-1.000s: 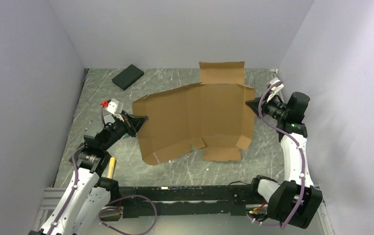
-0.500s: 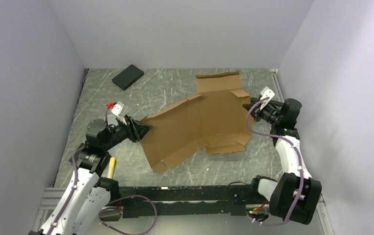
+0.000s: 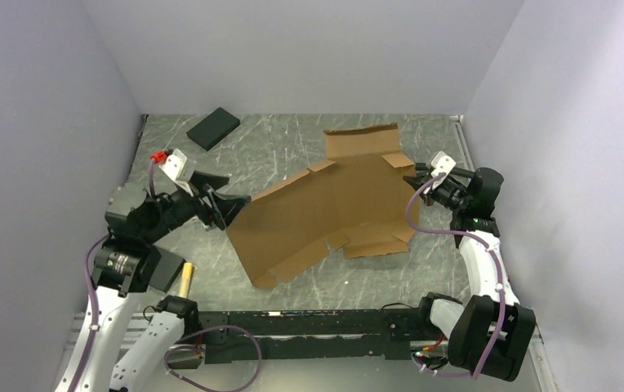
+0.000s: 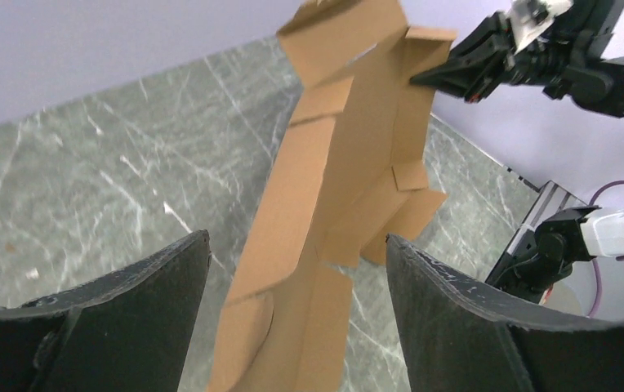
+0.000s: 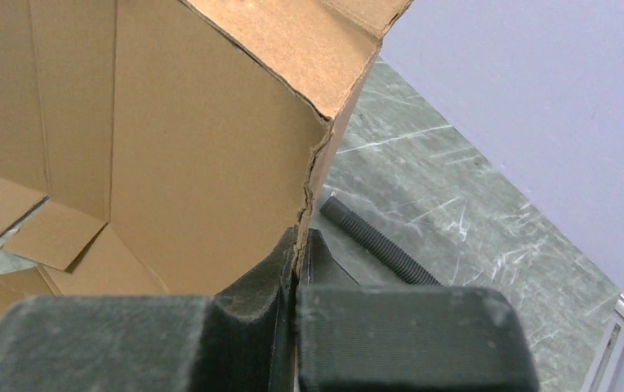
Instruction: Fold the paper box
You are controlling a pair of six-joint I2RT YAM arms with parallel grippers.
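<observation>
The paper box [image 3: 325, 204] is a flat brown die-cut cardboard sheet lying unfolded across the middle of the table, its right side raised. My right gripper [image 3: 417, 175] is shut on that right edge; in the right wrist view the torn edge of the box [image 5: 194, 147] runs down into the closed right gripper [image 5: 296, 238]. My left gripper [image 3: 234, 196] stands open at the box's left corner. Seen from the left wrist, the box [image 4: 349, 163] lies ahead of the open left gripper [image 4: 296, 238], gripped by neither finger.
A black rectangular pad [image 3: 213, 128] lies at the back left corner. A dark ribbed cable [image 5: 374, 241] crosses the table just beyond my right fingers. Pale walls close the table in on three sides, and a metal rail [image 3: 461, 139] runs along the right edge.
My left gripper has opened, let go of the box's left edge and moved up. The box's left side has dropped lower. The right gripper keeps its grip.
</observation>
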